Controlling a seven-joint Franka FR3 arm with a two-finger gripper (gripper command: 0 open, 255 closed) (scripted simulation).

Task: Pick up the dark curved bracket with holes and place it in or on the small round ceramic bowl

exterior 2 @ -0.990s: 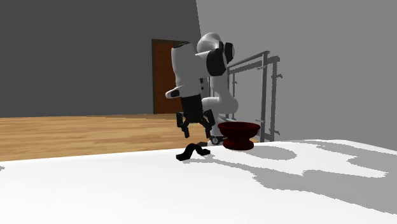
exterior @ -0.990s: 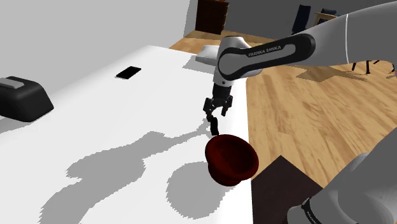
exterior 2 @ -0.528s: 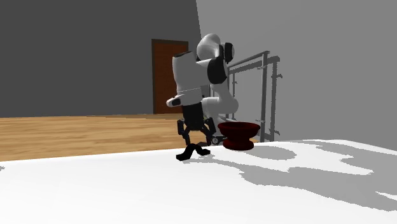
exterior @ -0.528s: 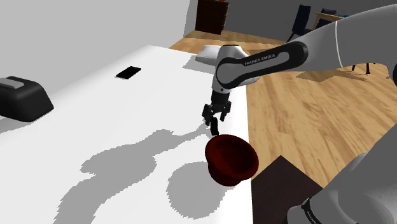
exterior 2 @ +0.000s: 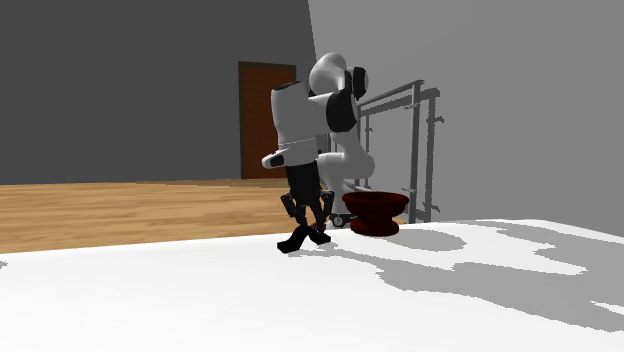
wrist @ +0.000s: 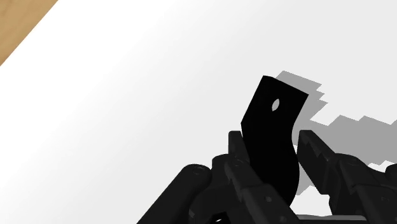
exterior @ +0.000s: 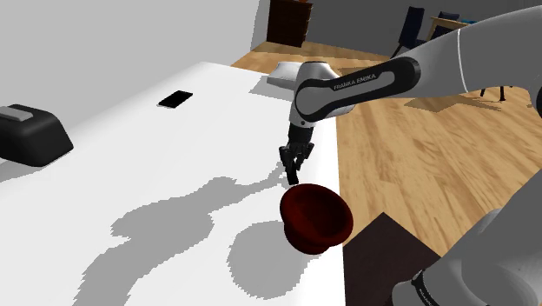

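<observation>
Lower than half a second ago, the fingers have also drawn in from a wide spread to a narrow clasp on the bracket. The black, curved strip has a hole near one free end. It lies on the white bench, close to the edge beside the wooden floor and just beside the dark red bowl.

In the wrist view the grip sits on the strip's middle, and the holed end juts well past the fingertips. The hold therefore looks fairly centred, but either free end could swing or twist between the pads as the lift begins. A thin, curved piece also gives little flat face to press on, so it may slip out.

The bowl is a second risk. In the second exterior view it stands on a narrow foot just to the right of the gripper. A low carry could clip its rim and push it toward the edge. If the strip is released off-centre, it could tip over the rim and drop to the floor.
</observation>
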